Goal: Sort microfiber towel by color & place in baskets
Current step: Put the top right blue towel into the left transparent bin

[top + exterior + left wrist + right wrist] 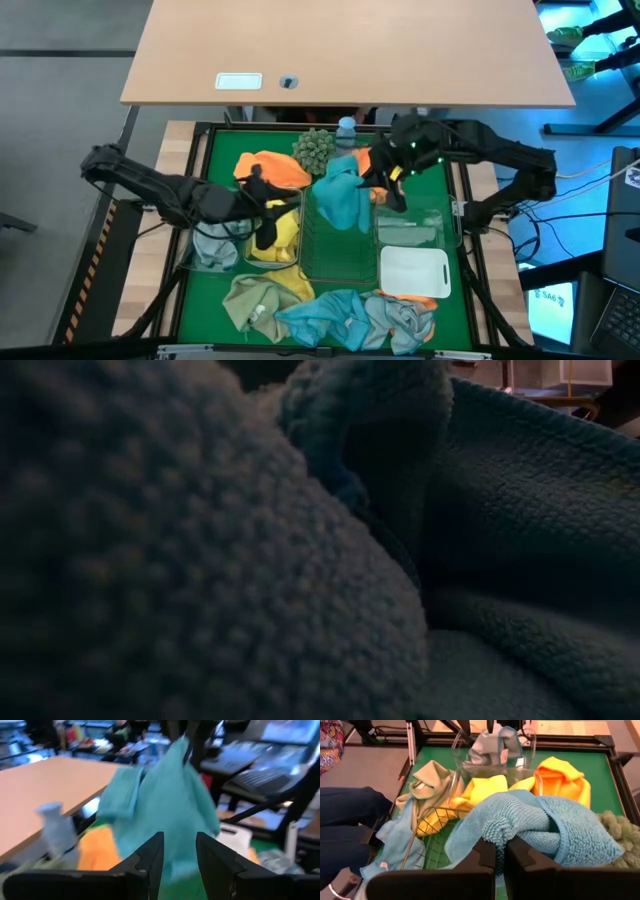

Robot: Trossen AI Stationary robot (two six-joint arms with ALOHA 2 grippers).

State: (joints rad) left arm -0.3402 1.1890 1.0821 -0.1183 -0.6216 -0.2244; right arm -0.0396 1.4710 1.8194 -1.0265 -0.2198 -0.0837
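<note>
Green matting [215,160] covers your work area, with a bare wooden desk [350,50] beyond its far edge. Your right gripper [500,851] is clamped shut on a teal towel [340,195] and holds it above the dark wire-mesh basket [335,255] in the middle of the mat. In the right wrist view the cloth bulges out around both fingers.

Your left gripper [179,851] hangs over the clear bin of yellow towels [275,240], its jaws narrowly parted with nothing between them. Its wrist camera looks straight at the hanging teal towel, so that cloth fills the middle of what you can see from that side.

To the left of the yellow bin stands a clear bin [212,250] with a grey towel inside. An orange towel [272,168] lies loose at the far left of the mat. Just beside it, at the far edge, sit a grey-green spiky ball [314,147] and a small blue bottle [346,127].

To the right of the mesh basket is another clear bin [410,225], and nearer than that the white bin [415,270]. Along the near edge a heap of unsorted towels [330,312] waits: olive, yellow, teal and grey, with orange showing under the white bin.

Towel pile pressed against the lens blocks your low view almost entirely.
</note>
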